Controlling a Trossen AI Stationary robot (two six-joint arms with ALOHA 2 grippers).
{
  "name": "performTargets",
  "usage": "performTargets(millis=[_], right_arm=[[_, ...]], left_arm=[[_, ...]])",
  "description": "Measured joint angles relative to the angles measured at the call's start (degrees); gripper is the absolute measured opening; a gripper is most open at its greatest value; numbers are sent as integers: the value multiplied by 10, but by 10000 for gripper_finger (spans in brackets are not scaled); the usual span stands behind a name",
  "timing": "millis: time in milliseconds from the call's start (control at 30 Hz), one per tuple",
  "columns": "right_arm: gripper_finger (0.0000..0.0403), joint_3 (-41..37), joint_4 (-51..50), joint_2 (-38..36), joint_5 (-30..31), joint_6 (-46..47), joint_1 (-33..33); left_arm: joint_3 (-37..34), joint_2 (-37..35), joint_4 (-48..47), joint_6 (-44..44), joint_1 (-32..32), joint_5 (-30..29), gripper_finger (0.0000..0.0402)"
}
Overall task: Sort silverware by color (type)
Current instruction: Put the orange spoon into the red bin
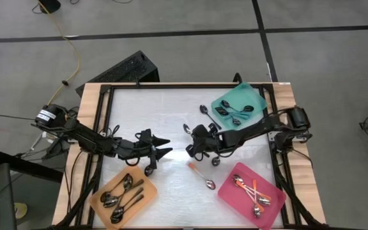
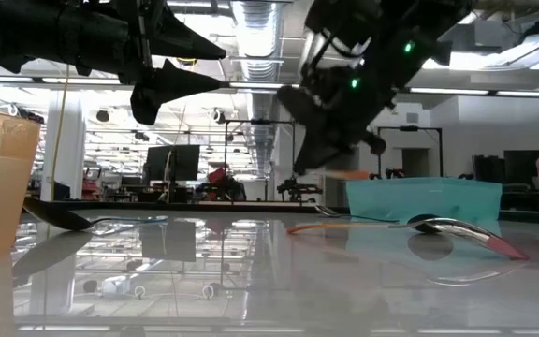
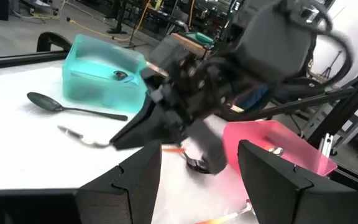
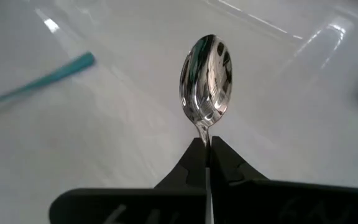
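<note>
Silver, the small shiny spoon [image 4: 206, 79] pinched by its neck in the right hand [image 4: 207, 149] shows only its bowl; the handle is hidden between the closed fingers. From above that hand [image 1: 191, 148] covers the spoon except for its bowl, mid-bench. Left hand [image 1: 165, 145] hovers just beside it, fingers half open, holding nothing. Three flat trays: orange tray [image 1: 99, 193] with about four overlapping silver spoons, hard to count; pink tray [image 1: 234, 188] with about three orange-handled ones; teal tray [image 1: 225, 101], contents unclear. Loose on the white bench [image 1: 165, 108]: one orange-handled spoon [image 1: 201, 176], three other spoons [image 1: 204, 110].
</note>
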Motion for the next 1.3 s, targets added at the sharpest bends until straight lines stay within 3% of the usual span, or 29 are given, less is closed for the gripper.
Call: performTargets(millis=[400, 700, 1000, 1300], right_arm=[[6, 1, -97, -128, 9, -19, 4], [7, 2, -200, -234, 6, 1, 60], [9, 2, -321, -302, 3, 145, 180], [9, 2, -400, -293, -12, 409, 357]], left_arm=[[0, 0, 0, -2, 0, 0, 197], [0, 0, -8, -6, 0, 1, 197], [0, 0, -12, -7, 0, 1, 197], [0, 0, -14, -6, 0, -5, 197]])
